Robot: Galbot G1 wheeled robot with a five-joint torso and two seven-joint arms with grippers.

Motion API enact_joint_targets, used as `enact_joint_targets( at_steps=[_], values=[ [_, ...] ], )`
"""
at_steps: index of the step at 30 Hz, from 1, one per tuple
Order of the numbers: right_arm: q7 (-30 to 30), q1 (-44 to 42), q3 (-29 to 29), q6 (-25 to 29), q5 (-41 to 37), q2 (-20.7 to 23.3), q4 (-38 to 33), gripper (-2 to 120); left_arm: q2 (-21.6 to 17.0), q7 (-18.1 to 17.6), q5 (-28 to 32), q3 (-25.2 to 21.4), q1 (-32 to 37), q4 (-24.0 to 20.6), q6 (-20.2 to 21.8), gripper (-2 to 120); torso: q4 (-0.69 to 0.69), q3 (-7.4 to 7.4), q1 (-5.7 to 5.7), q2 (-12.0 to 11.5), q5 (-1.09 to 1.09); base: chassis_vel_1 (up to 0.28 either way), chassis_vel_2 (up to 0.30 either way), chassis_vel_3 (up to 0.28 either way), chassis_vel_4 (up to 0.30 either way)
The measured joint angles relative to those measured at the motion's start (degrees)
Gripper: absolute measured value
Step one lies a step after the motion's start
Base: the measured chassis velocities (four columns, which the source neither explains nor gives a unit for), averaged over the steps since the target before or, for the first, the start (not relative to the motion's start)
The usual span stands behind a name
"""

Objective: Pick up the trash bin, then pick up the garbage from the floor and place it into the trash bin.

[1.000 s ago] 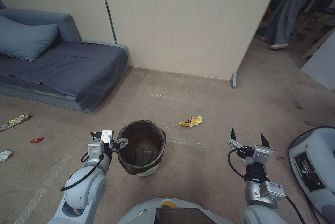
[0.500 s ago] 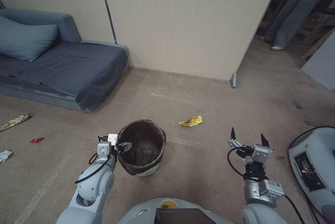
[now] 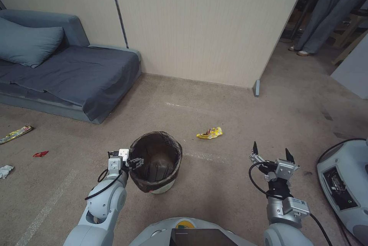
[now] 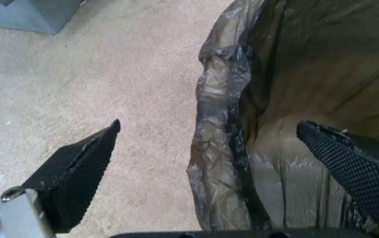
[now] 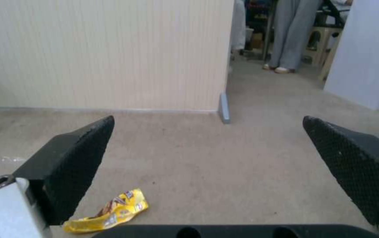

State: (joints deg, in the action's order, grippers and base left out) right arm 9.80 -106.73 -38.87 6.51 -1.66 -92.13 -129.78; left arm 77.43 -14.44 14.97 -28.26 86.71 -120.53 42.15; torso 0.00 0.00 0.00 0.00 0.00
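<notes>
The trash bin (image 3: 161,187), a small white pail with a dark brown bag over its rim, stands on the tan carpet floor (image 3: 230,104) just ahead of me. My left gripper (image 3: 134,160) is open at the bin's left rim. In the left wrist view the left gripper (image 4: 208,124) straddles the bagged rim (image 4: 218,99), one finger outside and one inside. My right gripper (image 3: 271,148) hangs open and empty at the right. Garbage lies around: a yellow wrapper (image 3: 210,133) (image 5: 110,211) past the bin, and a long wrapper (image 3: 15,134), a red scrap (image 3: 40,154) and white tissue (image 3: 5,170) far left.
A grey sofa (image 3: 69,69) with a pillow stands at the back left against a beige wall panel (image 3: 199,23). A grey bracket (image 3: 256,88) marks the panel's corner. A white machine housing (image 3: 345,184) with a black cable sits close on my right.
My left arm has moved down, lowering its gripper at the bin's left rim. The right arm has barely moved.
</notes>
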Motion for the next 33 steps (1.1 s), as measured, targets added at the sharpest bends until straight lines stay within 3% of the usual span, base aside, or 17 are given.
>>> enact_joint_targets(
  at_steps=[5, 7, 11, 12, 14, 23, 28, 33],
  values=[
    [0.15, 0.02, -0.06, 0.05, -0.05, 0.0, 0.12, 100, 0.08, 0.16, -0.2, -0.02, 0.13, 0.02, -0.01, 95, 0.0, 0.0, 0.0, 0.0, 0.0, 0.0, 0.0, 0.0, 0.0],
    [0.26, 0.05, -0.08, 0.11, -0.1, 0.0, 0.16, 100, 0.1, 0.34, -0.33, 0.02, 0.29, -0.2, -0.01, 83, 0.0, 0.0, 0.0, 0.0, 0.0, 0.0, 0.0, 0.0, 0.0],
    [0.29, 0.07, -0.07, 0.17, -0.12, 0.0, 0.16, 100, 0.11, 0.39, -0.41, 0.02, 0.35, -0.4, -0.01, 77, 0.0, 0.0, 0.0, 0.0, 0.0, 0.0, 0.0, 0.0, 0.0],
    [0.3, 0.07, -0.07, 0.2, -0.13, 0.0, 0.16, 100, 0.11, 0.39, -0.43, 0.01, 0.36, -0.46, -0.01, 67, 0.0, 0.0, 0.0, 0.0, 0.0, 0.0, 0.0, 0.0, 0.0],
    [0.33, 0.08, -0.07, 0.27, -0.14, 0.0, 0.16, 100, 0.1, 0.4, -0.45, -0.01, 0.39, -0.57, -0.01, 57, 0.0, 0.0, 0.0, 0.0, 0.0, 0.0, 0.0, 0.0, 0.0],
    [0.44, 0.06, -0.12, 0.48, -0.16, 0.0, 0.16, 100, 0.13, 0.42, -0.44, 0.03, 0.49, -0.96, -0.02, 31, 0.0, 0.0, 0.0, 0.0, 0.0, 0.0, 0.0, 0.0, 0.0],
    [0.6, -0.02, -0.15, 0.92, -0.27, 0.0, 0.14, 100, 0.21, 0.51, -0.42, 0.1, 0.74, -1.41, -0.02, 9, -0.01, 0.0, 0.0, 0.0, 0.0, 0.0, 0.0, 0.0, 0.0],
    [0.59, -0.02, -0.11, 1.34, -0.34, 0.0, 0.14, 100, 0.11, 0.64, -0.41, 0.09, 1.02, -1.98, -0.02, 9, 0.0, 0.0, 0.0, 0.0, 0.0, 0.0, 0.0, 0.0, 0.0]
  ],
)
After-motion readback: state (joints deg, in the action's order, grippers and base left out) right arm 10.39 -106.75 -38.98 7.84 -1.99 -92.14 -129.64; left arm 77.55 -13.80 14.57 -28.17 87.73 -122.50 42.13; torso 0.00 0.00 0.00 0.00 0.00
